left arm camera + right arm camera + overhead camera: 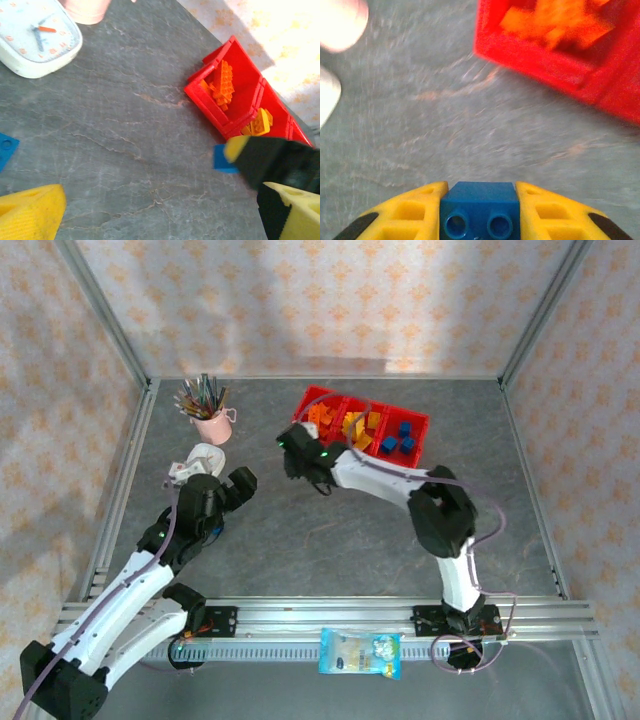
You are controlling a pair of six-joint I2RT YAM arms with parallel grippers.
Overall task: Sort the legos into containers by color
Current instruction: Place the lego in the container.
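Blue lego [480, 210] is seen clamped at the fingertips of the right gripper [480, 190], held over the worktop [330, 540] just beside the end of the containers [202, 105] where the orange heap [222, 85] lies. The left gripper [243, 483] is spread wide and empty, well apart from the bins and near a white clock [200, 458]. Trouble is judged most likely from a release made too soon: the blue compartment lies at the far end of the row, so a brick let go here would be dropped among the orange pieces or onto the bare worktop. With so little of the brick pinched, a slip or twist in carriage may also be feared, and the near wall could be clipped if the crossing is made low. Counted: three joined bins, one brick in hand, about three blue bricks [404, 428] in the end bin. The orange heap and the yellow heap [260, 122] are too tangled for a count. One pink cup [212, 427] of pencils, one clock and one packet [360, 653] are also seen
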